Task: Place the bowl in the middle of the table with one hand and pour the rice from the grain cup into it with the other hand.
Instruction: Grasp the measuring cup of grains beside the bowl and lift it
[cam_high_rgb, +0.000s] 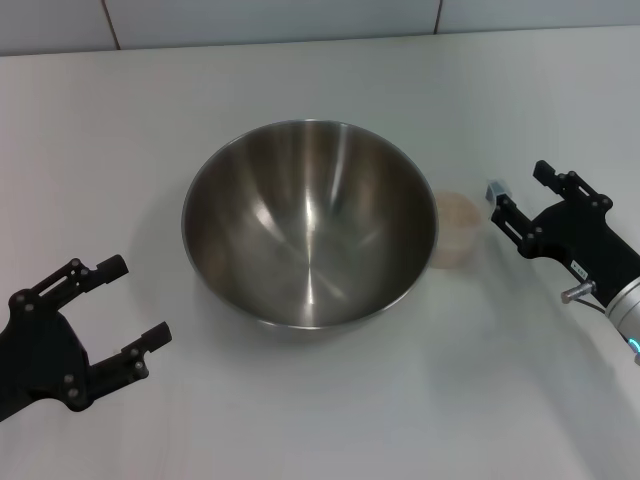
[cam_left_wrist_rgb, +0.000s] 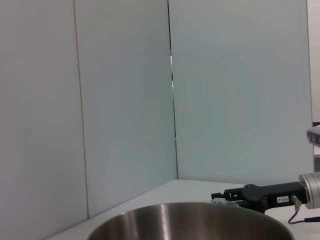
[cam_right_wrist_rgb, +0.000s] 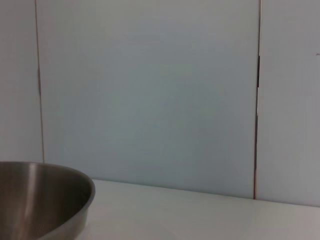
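1 bowl (cam_high_rgb: 309, 237), 1 grain cup (cam_high_rgb: 455, 229), 2 hands: left hand (cam_high_rgb: 120, 315), right hand (cam_high_rgb: 519, 194).

My left gripper (cam_high_rgb: 128, 314) and right gripper (cam_high_rgb: 520, 195): matte black, two-fingered, linkage frames studded with round screws. I note the right one's silver-grey wrist, small white label and thin cable.

Shiny silver bowl (cam_high_rgb: 308, 236), white table (cam_high_rgb: 120, 150), translucent grain cup (cam_high_rgb: 455, 230) with beige-white rice (cam_high_rgb: 456, 208), black pincers.

steel bowl (cam_right_wrist_rgb: 40, 200), white table (cam_right_wrist_rgb: 200, 217), wall panels (cam_right_wrist_rgb: 150, 90)
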